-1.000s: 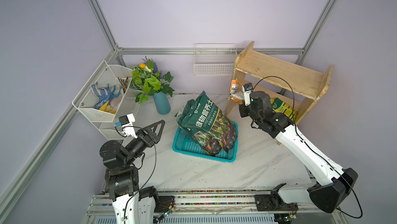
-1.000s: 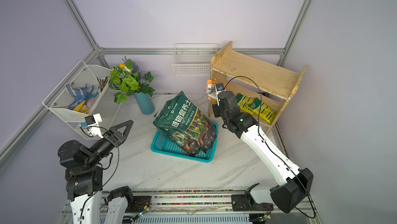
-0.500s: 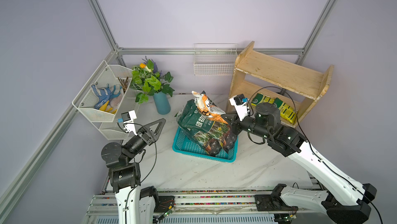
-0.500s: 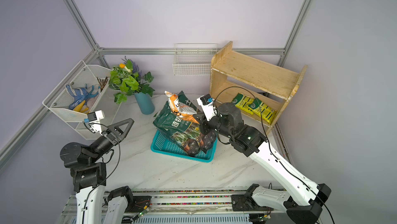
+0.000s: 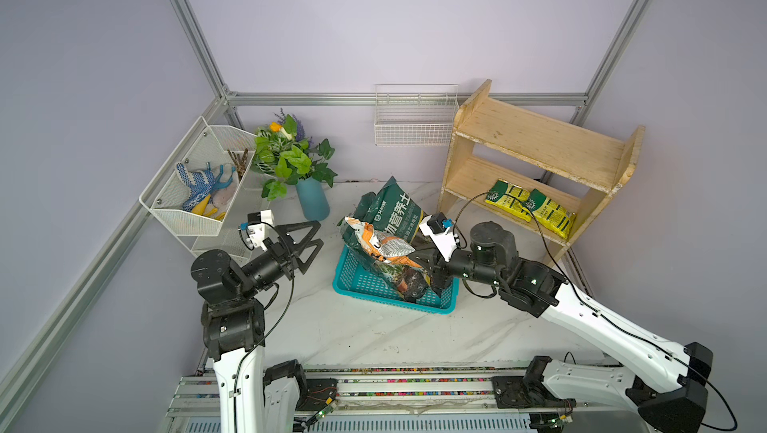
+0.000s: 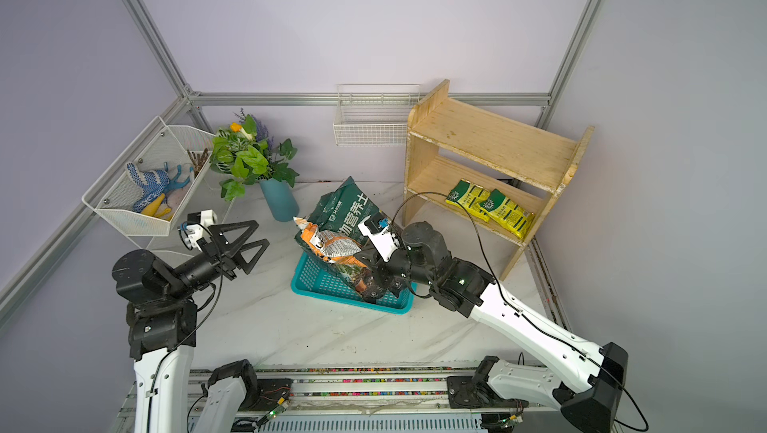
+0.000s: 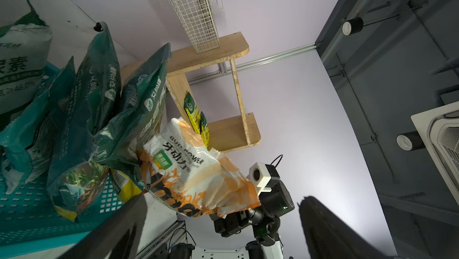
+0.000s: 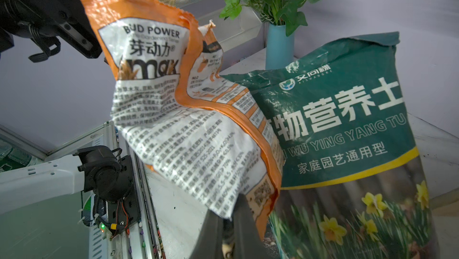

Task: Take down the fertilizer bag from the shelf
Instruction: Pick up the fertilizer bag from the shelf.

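Fertilizer bag [image 5: 379,244] now off shelf [image 5: 539,140], over basket [image 5: 361,283], right claw [image 5: 417,256] pinching edge

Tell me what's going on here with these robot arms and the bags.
The right claw is shut on an orange-and-white fertilizer bag, holding it clear of the shelf and above the teal basket, next to the big green soil bag that sits in it. The left claw is open and empty, hovering beside the basket. Two yellow packets lie on the shelf's lower tier.
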